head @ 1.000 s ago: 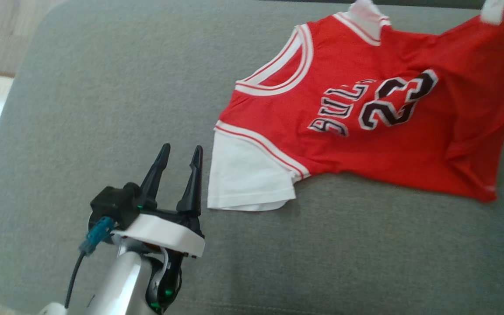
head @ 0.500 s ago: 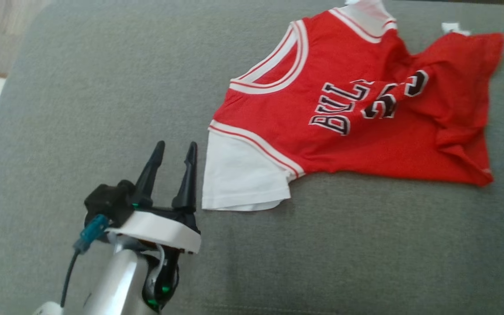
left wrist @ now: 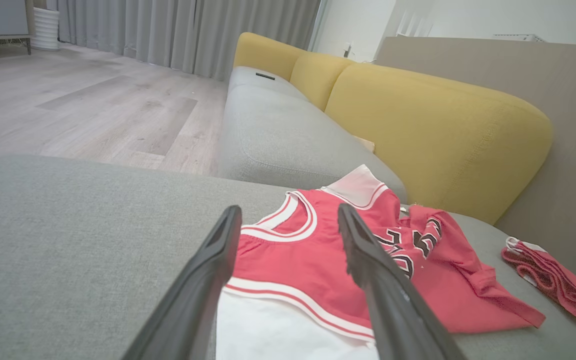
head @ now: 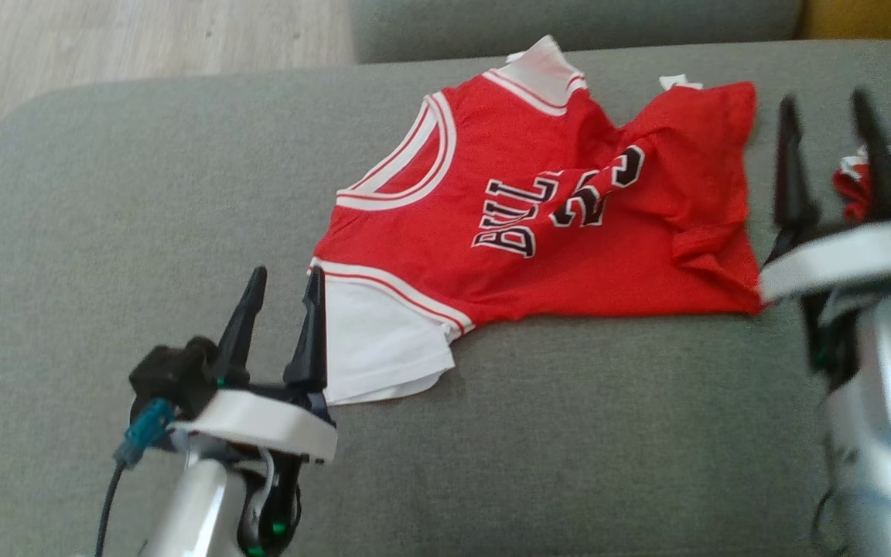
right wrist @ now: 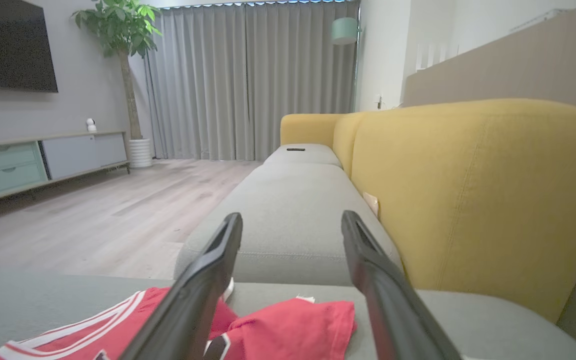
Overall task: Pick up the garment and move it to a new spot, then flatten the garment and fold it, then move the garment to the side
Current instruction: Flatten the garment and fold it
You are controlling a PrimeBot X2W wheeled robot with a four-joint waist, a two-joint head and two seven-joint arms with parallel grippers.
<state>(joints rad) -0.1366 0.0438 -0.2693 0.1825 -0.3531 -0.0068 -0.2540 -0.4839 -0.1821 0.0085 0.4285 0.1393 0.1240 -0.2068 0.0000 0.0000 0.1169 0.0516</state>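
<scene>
The garment [head: 538,224] is a red jersey with white trim, dark lettering and a white sleeve. It lies on the grey cushion [head: 144,193] with its right half rumpled and folded over the number. My left gripper [head: 285,275] is open, just left of the white sleeve [head: 384,348], nothing between its fingers. In the left wrist view the garment [left wrist: 308,250] lies beyond the open left gripper [left wrist: 288,210]. My right gripper [head: 823,100] stands open and empty beside the hem at the right. In the right wrist view the garment [right wrist: 293,320] lies low under the right gripper [right wrist: 292,216].
A second red piece with white trim [left wrist: 553,282] lies bunched on the cushion to the right, behind my right gripper. The yellow backrest [left wrist: 438,130] rises behind the seat. Another grey seat cushion [right wrist: 293,200] runs on ahead, with wooden floor [left wrist: 93,110] to the left.
The jersey's right end, held up a second ago, has dropped and now lies rumpled on the cushion. My right gripper has come into view, open. The head camera has shifted.
</scene>
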